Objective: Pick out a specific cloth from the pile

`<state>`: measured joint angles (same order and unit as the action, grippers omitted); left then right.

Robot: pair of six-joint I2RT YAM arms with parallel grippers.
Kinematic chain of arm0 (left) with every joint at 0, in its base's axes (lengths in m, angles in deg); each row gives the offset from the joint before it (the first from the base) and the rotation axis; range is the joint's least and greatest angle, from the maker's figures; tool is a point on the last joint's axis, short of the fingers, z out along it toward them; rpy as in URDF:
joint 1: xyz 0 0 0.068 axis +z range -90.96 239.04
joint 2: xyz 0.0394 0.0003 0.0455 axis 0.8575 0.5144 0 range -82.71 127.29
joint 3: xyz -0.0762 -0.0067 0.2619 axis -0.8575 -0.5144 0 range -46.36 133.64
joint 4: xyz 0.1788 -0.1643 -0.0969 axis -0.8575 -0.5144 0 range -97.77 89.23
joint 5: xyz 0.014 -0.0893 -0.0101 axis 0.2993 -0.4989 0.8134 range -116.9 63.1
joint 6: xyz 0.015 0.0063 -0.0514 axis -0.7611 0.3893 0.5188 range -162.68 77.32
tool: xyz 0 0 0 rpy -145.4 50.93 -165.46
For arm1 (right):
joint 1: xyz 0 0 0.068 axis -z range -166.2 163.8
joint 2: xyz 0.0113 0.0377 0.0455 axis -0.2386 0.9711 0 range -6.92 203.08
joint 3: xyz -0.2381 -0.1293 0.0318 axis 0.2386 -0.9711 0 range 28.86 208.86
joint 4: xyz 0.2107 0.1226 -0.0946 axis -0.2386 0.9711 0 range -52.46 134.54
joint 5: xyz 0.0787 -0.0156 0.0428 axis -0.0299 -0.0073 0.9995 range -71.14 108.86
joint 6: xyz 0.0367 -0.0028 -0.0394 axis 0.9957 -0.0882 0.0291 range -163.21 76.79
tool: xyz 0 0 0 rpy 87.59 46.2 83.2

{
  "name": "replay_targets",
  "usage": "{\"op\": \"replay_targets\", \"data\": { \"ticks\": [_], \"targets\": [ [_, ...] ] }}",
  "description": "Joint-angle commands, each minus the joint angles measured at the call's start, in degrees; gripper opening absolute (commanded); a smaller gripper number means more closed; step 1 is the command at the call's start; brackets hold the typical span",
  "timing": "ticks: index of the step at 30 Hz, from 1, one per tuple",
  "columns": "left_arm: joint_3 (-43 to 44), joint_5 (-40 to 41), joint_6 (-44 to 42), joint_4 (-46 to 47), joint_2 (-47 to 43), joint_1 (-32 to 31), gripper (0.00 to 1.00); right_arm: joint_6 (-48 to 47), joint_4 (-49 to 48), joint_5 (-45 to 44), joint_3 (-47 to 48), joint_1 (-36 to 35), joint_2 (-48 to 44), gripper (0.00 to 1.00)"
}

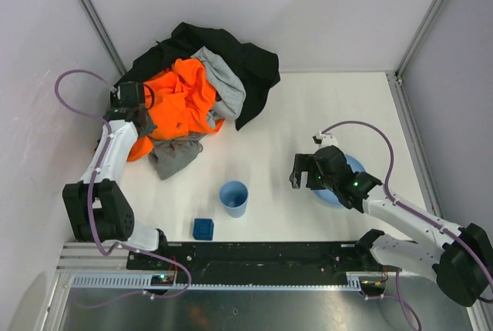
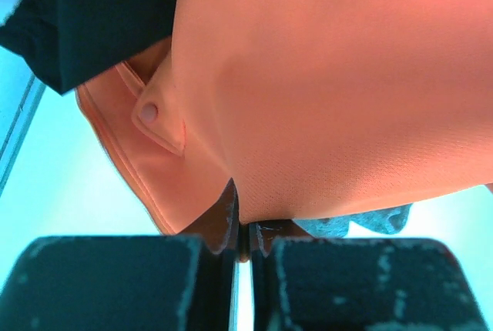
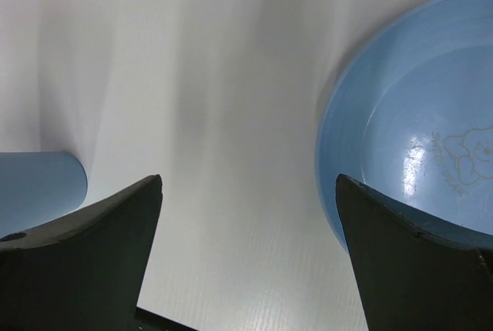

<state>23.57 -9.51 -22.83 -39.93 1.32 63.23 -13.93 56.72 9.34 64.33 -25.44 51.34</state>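
Note:
The pile (image 1: pixel 231 46) lies at the back left: a black garment under a bright orange cloth (image 1: pixel 181 100) and a paler grey one. The medium-dark grey cloth (image 1: pixel 176 154) sticks out at the pile's near edge, partly under the orange. My left gripper (image 1: pixel 142 113) is at the pile's left side. In the left wrist view it (image 2: pixel 246 223) is shut, pinching an edge of the orange cloth (image 2: pixel 331 77); a bit of the grey cloth (image 2: pixel 366 223) shows beyond. My right gripper (image 1: pixel 304 171) is open and empty (image 3: pixel 250 181) over the table.
A blue plate (image 1: pixel 356 165) lies under my right wrist and shows at the right of the right wrist view (image 3: pixel 416 138). A blue cup (image 1: pixel 233 198) stands mid-table, seen also in the right wrist view (image 3: pixel 38 188). A small blue block (image 1: pixel 203 229) sits near the front rail. Walls close the back and sides.

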Motion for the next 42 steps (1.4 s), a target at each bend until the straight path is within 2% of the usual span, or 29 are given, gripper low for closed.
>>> {"op": "replay_targets", "data": {
  "ticks": [1,10,18,21,28,32,39,42],
  "targets": [
    [5.4,-0.16,-0.79,1.88,-3.09,0.52,0.04,-0.94,-2.38,0.51,-0.04,0.34,0.32,0.99],
    [13.85,-5.65,-2.73,5.85,-3.46,0.56,0.03,-0.94,-2.79,0.8,-0.04,0.74,0.8,1.0],
    [14.98,-19.52,-2.6,16.39,-2.83,0.41,0.06,-1.47,-3.08,1.15,-0.04,1.26,1.08,0.99],
    [14.26,-22.04,-2.81,19.1,-0.91,-0.03,0.06,-1.5,-3.08,1.28,-0.04,1.61,1.1,0.99],
    [12.49,-19.8,-6.61,21.41,7.38,-3.34,0.02,-2.31,-4.05,2.16,-0.09,2.42,2.6,0.99],
    [13.57,-16.98,-5.91,21.51,13.94,-3.63,0.01,-2.53,-4.81,2.8,-0.05,3.32,3.54,0.99],
    [22.37,-9.76,-4.69,19.64,28.43,-3.44,0.01,-2.29,-7.05,5.45,-0.04,4.41,6.32,0.99],
    [27.41,-9.92,-3.35,17.3,35.11,-1.97,0.01,-1.71,-7.91,6.38,-0.06,4.46,7.77,0.99]
  ]
}}
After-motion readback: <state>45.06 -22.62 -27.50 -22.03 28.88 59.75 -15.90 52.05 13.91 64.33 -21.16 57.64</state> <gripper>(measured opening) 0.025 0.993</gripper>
